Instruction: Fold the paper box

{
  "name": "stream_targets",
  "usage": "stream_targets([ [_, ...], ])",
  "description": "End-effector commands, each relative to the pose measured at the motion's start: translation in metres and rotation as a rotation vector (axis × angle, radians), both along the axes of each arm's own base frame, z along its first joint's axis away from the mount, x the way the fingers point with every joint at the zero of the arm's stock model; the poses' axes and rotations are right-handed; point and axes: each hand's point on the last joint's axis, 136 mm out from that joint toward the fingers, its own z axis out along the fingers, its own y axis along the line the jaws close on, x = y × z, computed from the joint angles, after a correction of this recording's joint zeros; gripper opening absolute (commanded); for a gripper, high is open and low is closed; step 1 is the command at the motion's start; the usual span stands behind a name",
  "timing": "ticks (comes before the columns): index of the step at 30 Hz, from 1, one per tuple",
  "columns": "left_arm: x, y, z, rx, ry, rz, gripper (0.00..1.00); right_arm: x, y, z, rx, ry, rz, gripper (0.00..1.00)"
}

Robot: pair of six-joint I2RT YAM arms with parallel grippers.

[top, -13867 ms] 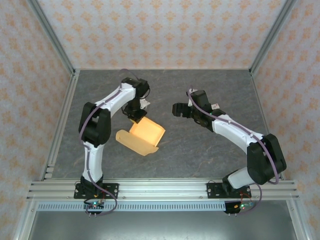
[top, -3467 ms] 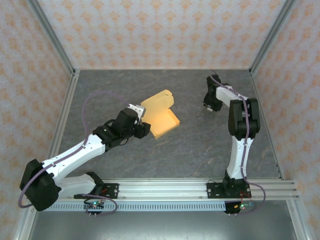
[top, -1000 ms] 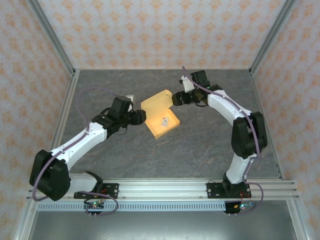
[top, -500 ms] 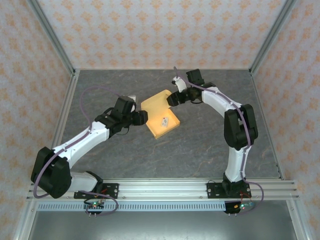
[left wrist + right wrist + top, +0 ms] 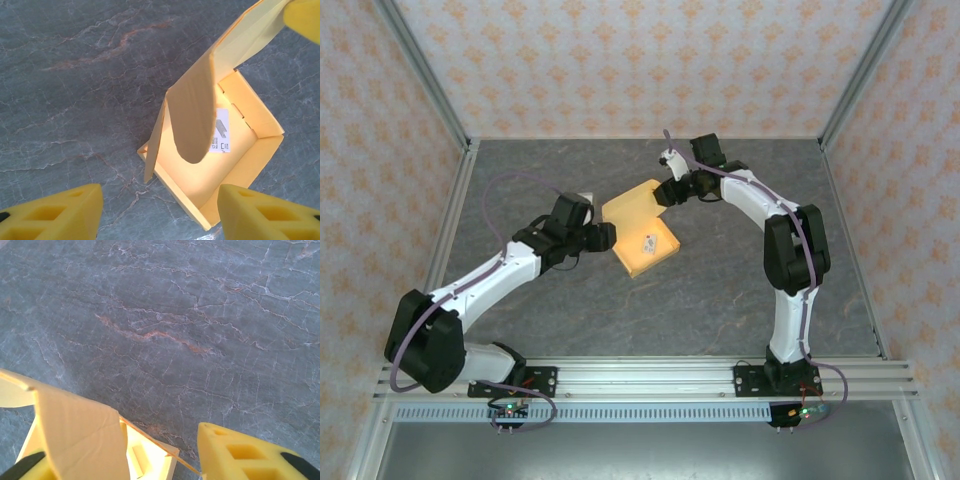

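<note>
The paper box (image 5: 652, 248) is a light orange-tan open tray lying mid-table with a white label inside. Its lid (image 5: 630, 203) rises from the far side and curls over the tray (image 5: 240, 165) in the left wrist view. My left gripper (image 5: 605, 236) sits at the box's left edge, open, its yellow fingers (image 5: 55, 215) wide either side of the near corner without touching it. My right gripper (image 5: 663, 192) is at the lid's far right end. There the lid (image 5: 75, 435) lies between its jaws, covering the left finger. A thin card edge reaches the right finger (image 5: 245, 455), and a gap still shows.
The grey marbled table (image 5: 720, 290) runs to patterned walls at the back and both sides. Aluminium posts (image 5: 445, 240) line the left and right edges, and a rail (image 5: 640, 378) crosses the near edge by the arm bases.
My right gripper has shifted a little left onto the lid's end and its jaws have narrowed around it. The left gripper has risen and opened, and the box has shifted and turned.
</note>
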Motion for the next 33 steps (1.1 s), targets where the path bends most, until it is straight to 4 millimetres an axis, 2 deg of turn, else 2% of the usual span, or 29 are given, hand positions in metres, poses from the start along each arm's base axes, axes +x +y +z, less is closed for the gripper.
stream_targets([
  [1, 0.005, 0.001, 0.004, 0.030, -0.004, 0.000, 0.62, 0.001, 0.003, 0.006, 0.011, -0.013, 0.024, 0.37],
  [9, 0.012, -0.002, 0.008, 0.063, -0.007, -0.011, 0.61, 0.001, -0.003, 0.006, -0.015, -0.028, -0.005, 0.29],
  [15, 0.024, 0.005, 0.005, 0.153, -0.001, 0.001, 0.48, 0.001, -0.004, 0.008, -0.014, -0.029, -0.013, 0.23],
  [18, 0.028, 0.008, 0.000, 0.192, 0.007, 0.013, 0.46, 0.001, -0.004, 0.008, -0.016, -0.027, -0.015, 0.21],
  [27, 0.029, 0.018, -0.004, 0.232, -0.006, 0.041, 0.51, 0.002, -0.004, 0.010, -0.020, -0.032, -0.012, 0.19],
  [33, 0.040, 0.018, -0.006, 0.233, -0.005, 0.031, 0.51, 0.002, -0.004, 0.011, -0.021, -0.032, -0.012, 0.18],
])
